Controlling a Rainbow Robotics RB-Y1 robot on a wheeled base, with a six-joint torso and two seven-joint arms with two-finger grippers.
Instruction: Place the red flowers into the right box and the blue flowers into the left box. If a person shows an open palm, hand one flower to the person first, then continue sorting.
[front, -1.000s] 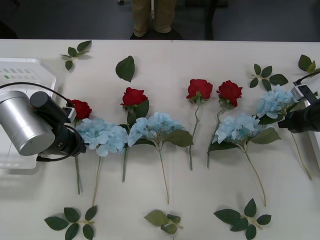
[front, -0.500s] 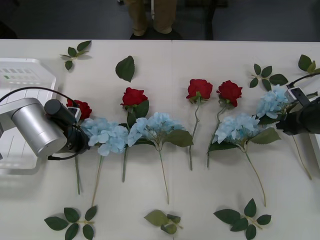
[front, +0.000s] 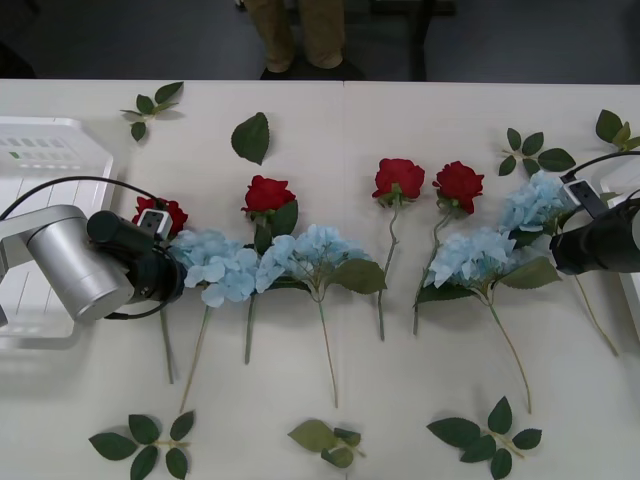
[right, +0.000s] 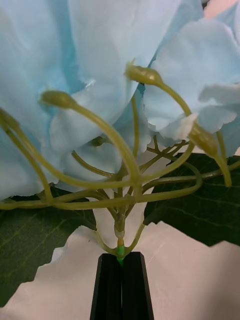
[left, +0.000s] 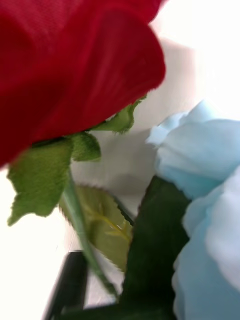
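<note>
Pale-blue fluffy hydrangea w/ long green stem (right: 120, 100) at the surface's right end, stem pinched in the right gripper (right: 121, 260), black fingers closed on it. Left gripper (left: 85, 295) at the leftmost small red rose (left: 65, 65); can't tell its grip. Risk: leaves snag the neighbouring hydrangea (front: 475, 255) and drag it. Open room: white surface (front: 400, 130) beyond the blooms.

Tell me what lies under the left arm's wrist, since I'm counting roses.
A red rose peeks out behind the left gripper, beside a blue hydrangea. The rose's stem emerges below the wrist; its upper stem and leaves are covered.
</note>
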